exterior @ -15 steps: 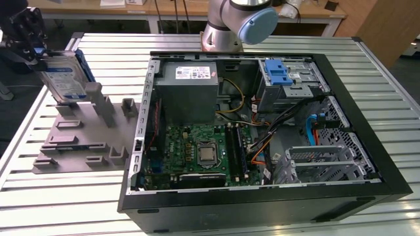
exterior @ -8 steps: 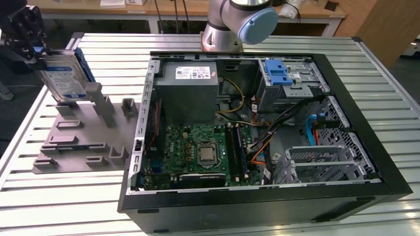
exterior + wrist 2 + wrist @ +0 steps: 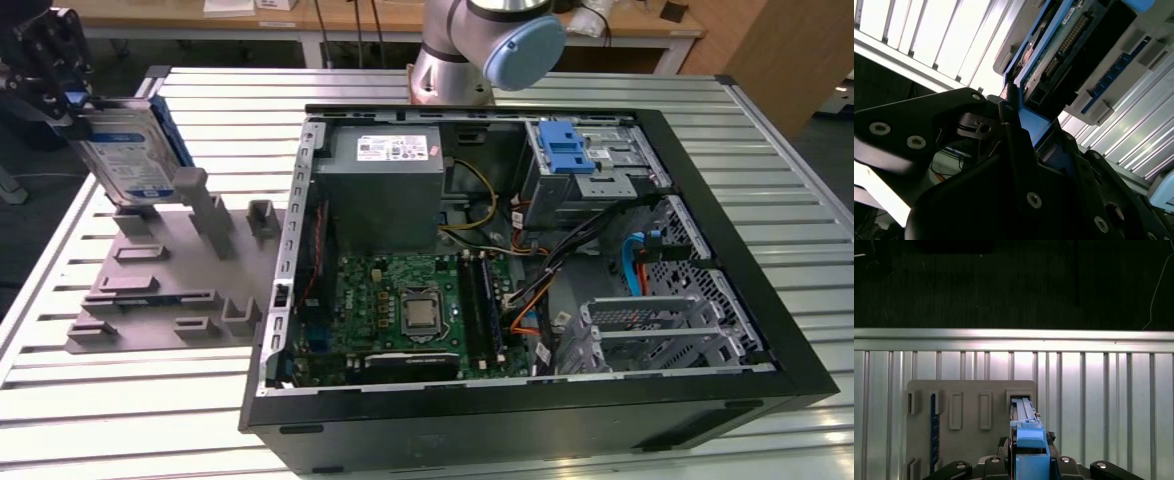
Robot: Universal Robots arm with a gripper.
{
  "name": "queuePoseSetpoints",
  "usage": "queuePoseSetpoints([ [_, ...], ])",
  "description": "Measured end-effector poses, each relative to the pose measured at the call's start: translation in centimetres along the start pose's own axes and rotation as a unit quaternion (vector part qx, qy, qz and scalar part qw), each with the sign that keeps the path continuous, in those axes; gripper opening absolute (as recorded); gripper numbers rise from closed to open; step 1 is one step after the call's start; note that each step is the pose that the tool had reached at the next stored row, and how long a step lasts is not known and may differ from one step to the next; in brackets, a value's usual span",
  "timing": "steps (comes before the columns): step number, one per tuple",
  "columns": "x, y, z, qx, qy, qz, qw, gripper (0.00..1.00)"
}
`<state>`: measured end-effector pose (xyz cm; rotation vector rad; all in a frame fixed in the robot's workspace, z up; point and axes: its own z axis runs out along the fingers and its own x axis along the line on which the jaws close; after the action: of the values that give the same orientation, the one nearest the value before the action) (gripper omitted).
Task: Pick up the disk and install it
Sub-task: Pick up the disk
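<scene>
The disk (image 3: 127, 160) is a silver hard drive with a blue rail frame. It stands on edge at the exterior view's far left, with its lower end among the posts of a grey holder plate (image 3: 174, 290). My gripper (image 3: 70, 100) is shut on its upper end. In the first wrist view the disk (image 3: 1026, 437) runs edge-on from the gripper (image 3: 1029, 462) down toward a slot in the plate (image 3: 969, 395); whether its end still sits in the slot I cannot tell. In the second wrist view the black fingers (image 3: 1009, 120) clamp the blue frame of the disk (image 3: 1064, 45).
An open computer case (image 3: 534, 400) lies on the slatted metal table (image 3: 120, 400), to the exterior view's right of the plate. Inside it are a grey power-supply box (image 3: 387, 180), a motherboard (image 3: 400, 300), a metal cage with a blue latch (image 3: 574, 150) and a second cage (image 3: 654, 330). The arm's base (image 3: 481, 45) stands behind the case.
</scene>
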<state>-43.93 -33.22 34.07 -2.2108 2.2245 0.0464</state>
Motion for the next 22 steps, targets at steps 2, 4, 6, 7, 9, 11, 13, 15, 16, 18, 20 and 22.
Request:
queuePoseSetpoints([
  [2, 0.0, 0.0, -0.09, 0.0, 0.0, 0.0, 1.0, 0.36],
  [4, -0.01, 0.0, -0.2, 0.0, 0.0, 0.0, 1.0, 0.36],
  [6, -0.01, 0.0, -0.31, 0.0, 0.0, 0.0, 1.0, 0.36],
  [7, -0.01, 0.0, -0.37, 0.0, 0.0, 0.0, 1.0, 0.36],
  [9, -0.01, 0.01, -0.5, -0.0001, 0.0, 0.0, 1.0, 0.36],
  [11, -0.02, 0.01, -0.61, 0.0001, 0.0, 0.0, 1.0, 0.36],
  [13, -0.02, 0.01, -0.74, 0.0, 0.0, 0.0, 1.0, 0.36],
  [15, -0.02, 0.01, -0.86, 0.0, 0.0, 0.0, 1.0, 0.36],
  [16, -0.02, 0.01, -0.91, 0.0, 0.0, 0.0, 1.0, 0.36],
  [18, -0.03, 0.02, -1.04, 0.0, 0.0, 0.0, 1.0, 0.36],
  [20, -0.03, 0.02, -1.15, 0.0, 0.0, 0.0, 1.0, 0.36],
  [22, -0.03, 0.02, -1.23, 0.0, 0.0, 0.0, 1.0, 0.36],
])
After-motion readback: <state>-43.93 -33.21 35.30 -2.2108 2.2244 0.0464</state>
